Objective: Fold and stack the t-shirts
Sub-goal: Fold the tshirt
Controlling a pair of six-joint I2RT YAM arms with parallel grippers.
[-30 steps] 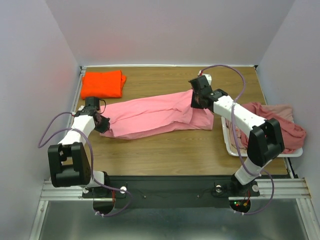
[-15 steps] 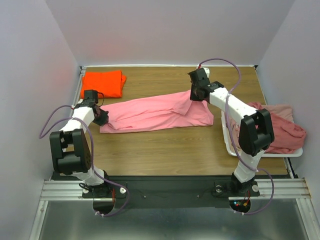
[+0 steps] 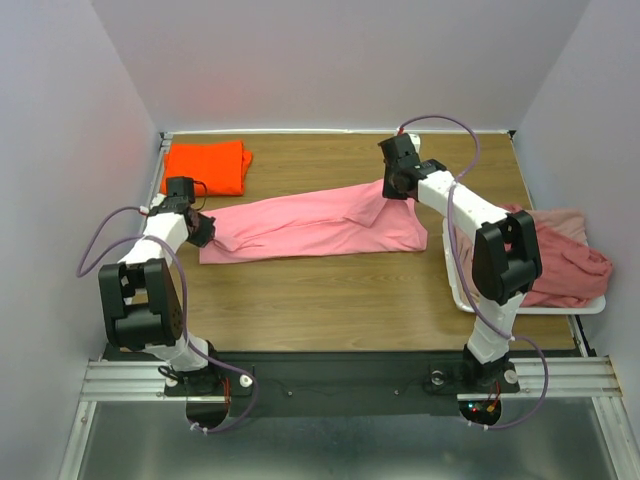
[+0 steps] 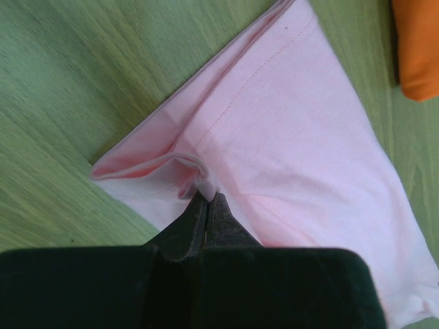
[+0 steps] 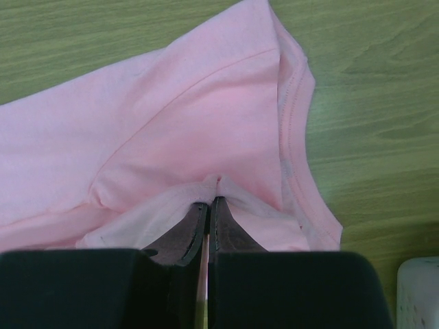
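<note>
A light pink t-shirt (image 3: 310,225) lies stretched lengthwise across the middle of the table. My left gripper (image 3: 200,231) is shut on its left end, pinching a fold of cloth (image 4: 199,179). My right gripper (image 3: 392,188) is shut on its far right end, pinching a fold (image 5: 218,184) near the hem. A bright orange t-shirt (image 3: 205,167) lies folded at the far left corner; its edge shows in the left wrist view (image 4: 418,48). Dusty rose and pale pink shirts (image 3: 565,255) are heaped at the right on the tray.
A white plastic tray (image 3: 462,295) stands at the right edge under the heap of shirts; its corner shows in the right wrist view (image 5: 418,291). Grey walls close in the table on three sides. Bare wood lies in front of the pink shirt.
Both grippers have pulled the pink shirt away from me and laid it flatter. The right gripper moved away from me, the left gripper too; the shirt's near edge is now straighter.
</note>
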